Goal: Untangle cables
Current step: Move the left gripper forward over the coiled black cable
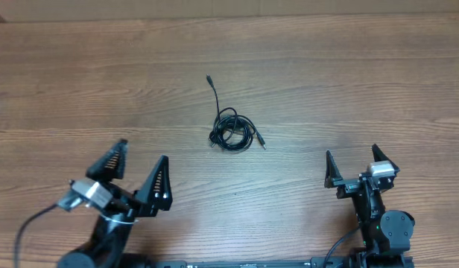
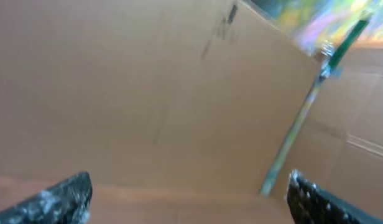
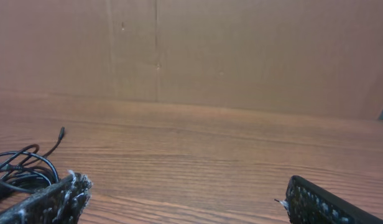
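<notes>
Overhead: one small tangle of thin black cables (image 1: 231, 132) lies mid-way across the brown wood-grain table (image 1: 378, 74). Two plug ends stray from it, one toward the far edge and one to the right. How many cords make up the bunch cannot be told. Open wood surrounds it. At the near edge, well apart from the tangle, the left gripper (image 1: 144, 150) and the right gripper (image 1: 351, 150) both stand spread wide, gripping nothing.

Left wrist: blurred. Two black fingers (image 2: 55, 202) frame a tan cardboard wall (image 2: 117, 93) and one leaning green-and-silver rod (image 2: 303, 118). A dark scrawl (image 2: 226, 22) on the cardboard is unreadable.

Right wrist: the tangle sits at the left edge, just beyond one finger (image 3: 51, 202), with open wood rightward.
</notes>
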